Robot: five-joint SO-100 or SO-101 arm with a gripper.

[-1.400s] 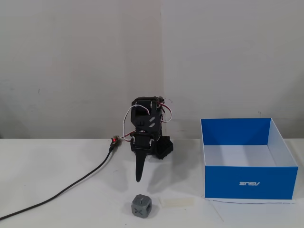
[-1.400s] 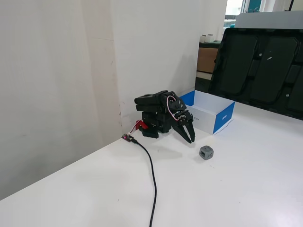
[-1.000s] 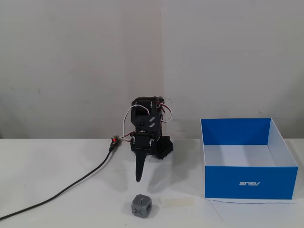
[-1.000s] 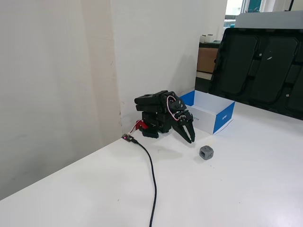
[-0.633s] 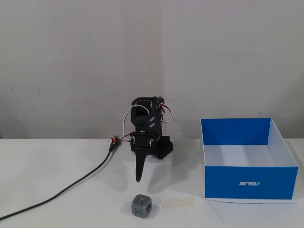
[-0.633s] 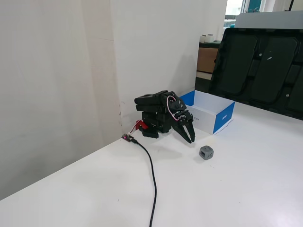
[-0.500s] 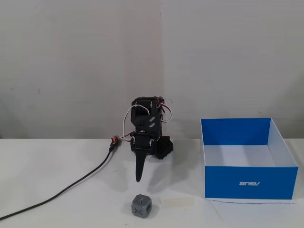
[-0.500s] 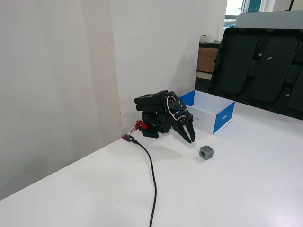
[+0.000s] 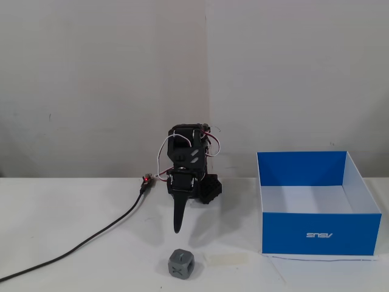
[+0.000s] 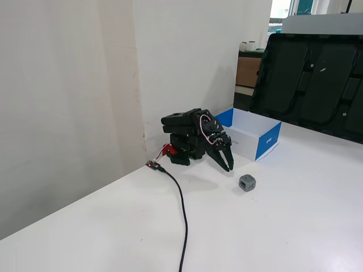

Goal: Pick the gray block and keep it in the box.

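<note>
The gray block [image 9: 181, 264] is a small gray cube with X-shaped faces, on the white table near the front edge; it also shows in the other fixed view [image 10: 247, 182]. The blue box [image 9: 320, 235] with a white inside stands open to the right of it, empty, and shows beyond the arm in the other fixed view [image 10: 267, 140]. My black arm is folded low at the back of the table. My gripper [image 9: 178, 227] points down toward the table, shut and empty, a short way behind the block; it also shows in the other fixed view [image 10: 227, 165].
A black cable [image 9: 91, 240] runs from the arm base to the front left of the table. A flat pale tape strip [image 9: 226, 259] lies just right of the block. A dark panel [image 10: 312, 79] stands beyond the table in a fixed view.
</note>
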